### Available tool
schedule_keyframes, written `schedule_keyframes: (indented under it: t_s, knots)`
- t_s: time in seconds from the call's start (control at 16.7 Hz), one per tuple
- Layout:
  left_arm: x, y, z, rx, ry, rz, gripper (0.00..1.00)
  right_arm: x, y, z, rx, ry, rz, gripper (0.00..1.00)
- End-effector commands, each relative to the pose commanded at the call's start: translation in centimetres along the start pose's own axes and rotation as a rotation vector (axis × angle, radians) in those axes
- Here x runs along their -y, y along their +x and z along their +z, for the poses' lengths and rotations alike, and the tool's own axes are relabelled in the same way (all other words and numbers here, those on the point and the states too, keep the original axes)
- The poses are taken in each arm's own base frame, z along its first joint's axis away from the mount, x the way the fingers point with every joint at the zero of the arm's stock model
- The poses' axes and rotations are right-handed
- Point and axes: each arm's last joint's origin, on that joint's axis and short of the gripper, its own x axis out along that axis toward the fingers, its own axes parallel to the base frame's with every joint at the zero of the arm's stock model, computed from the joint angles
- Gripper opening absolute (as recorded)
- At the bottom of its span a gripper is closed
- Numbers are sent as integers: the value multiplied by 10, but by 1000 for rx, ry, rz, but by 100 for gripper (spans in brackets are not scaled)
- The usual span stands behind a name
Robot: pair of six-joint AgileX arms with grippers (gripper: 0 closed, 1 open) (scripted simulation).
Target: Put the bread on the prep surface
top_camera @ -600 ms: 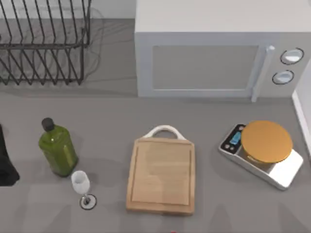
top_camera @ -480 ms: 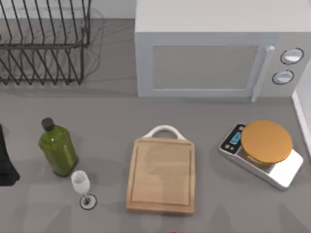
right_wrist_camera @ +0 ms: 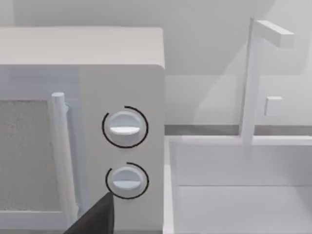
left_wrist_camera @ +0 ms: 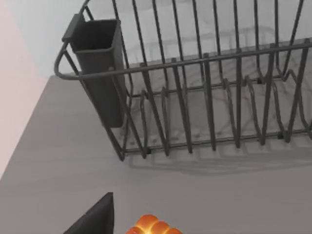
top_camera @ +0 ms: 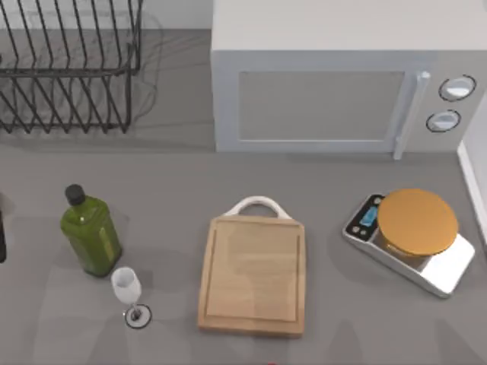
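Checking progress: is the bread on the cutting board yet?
No. In the top view the cutting board lies bare; the bread sits on grey countertop near the dish rack.

kitchen | microwave [top_camera: 335, 84] | dish rack [top_camera: 68, 68] | sink [right_wrist_camera: 239, 190] | scale [top_camera: 411, 239] | countertop [top_camera: 167, 190]

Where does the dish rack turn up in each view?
Top view: dish rack at the far left, left of the microwave.
Left wrist view: dish rack stands on the countertop beyond the bread.
Right wrist view: faces the microwave dials and the sink.
Shared landmark: the microwave, top and right wrist views.
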Motion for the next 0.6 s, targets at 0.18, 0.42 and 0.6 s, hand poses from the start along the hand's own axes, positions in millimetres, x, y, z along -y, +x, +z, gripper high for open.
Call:
schedule_keyframes:
  t_s: [0.18, 0.42, 0.6]
  knots:
    - [-11, 27, 31, -241, 112, -32, 100, 0, 0, 0, 0, 0, 0, 100]
    - [-27, 92, 55, -595, 254, -143, 100, 0, 0, 0, 0, 0, 0, 100]
    - [-41, 144, 58, -808, 340, -254, 100, 0, 0, 0, 0, 0, 0, 100]
